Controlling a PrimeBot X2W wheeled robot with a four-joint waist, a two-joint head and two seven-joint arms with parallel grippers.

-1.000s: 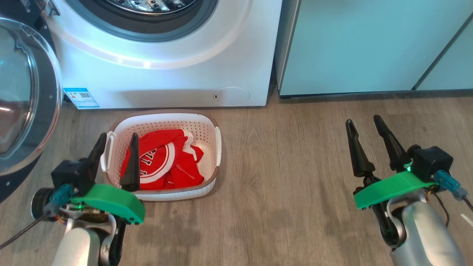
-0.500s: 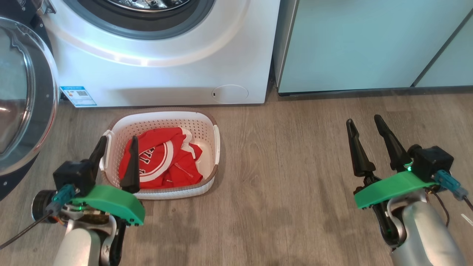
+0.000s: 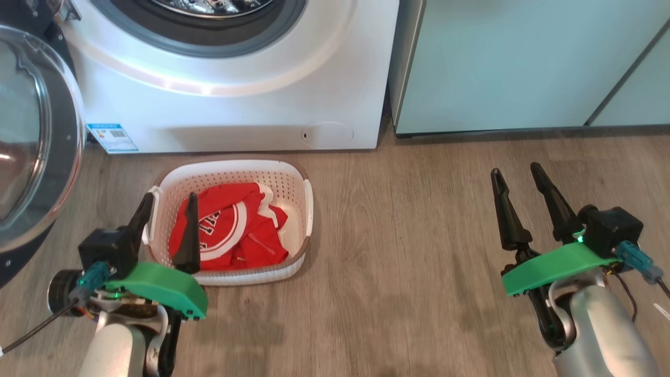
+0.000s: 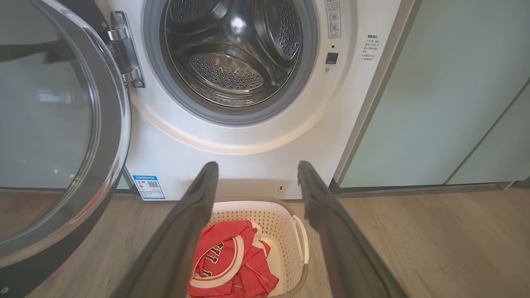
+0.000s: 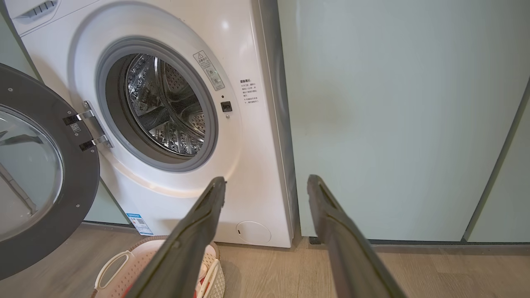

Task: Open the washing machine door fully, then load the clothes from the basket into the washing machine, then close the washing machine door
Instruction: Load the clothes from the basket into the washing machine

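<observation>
The white washing machine [image 3: 235,104] stands with its steel drum [image 4: 232,54] exposed. Its black-rimmed glass washing machine door [image 3: 31,131] is swung wide to the left on its hinge and also shows in the wrist views [image 4: 112,124] [image 5: 78,174]. The cream basket [image 3: 230,170] sits on the floor in front of the machine. Red clothes [image 3: 235,230] with white trim lie inside it. My left gripper [image 3: 170,198] hovers open over the basket's left side, above the clothes [image 4: 232,265], with nothing between its fingers. My right gripper [image 3: 515,170] is open and empty over bare floor, far right of the basket.
Pale mint-green cabinet panels [image 3: 513,63] stand directly right of the machine. Grey wood-look floor [image 3: 408,251] stretches between the basket and my right arm. The open door takes up the space left of the basket.
The head view has wobbled slightly up and back. My left gripper sits a touch lower in the picture. The right arm, basket and clothes are unchanged.
</observation>
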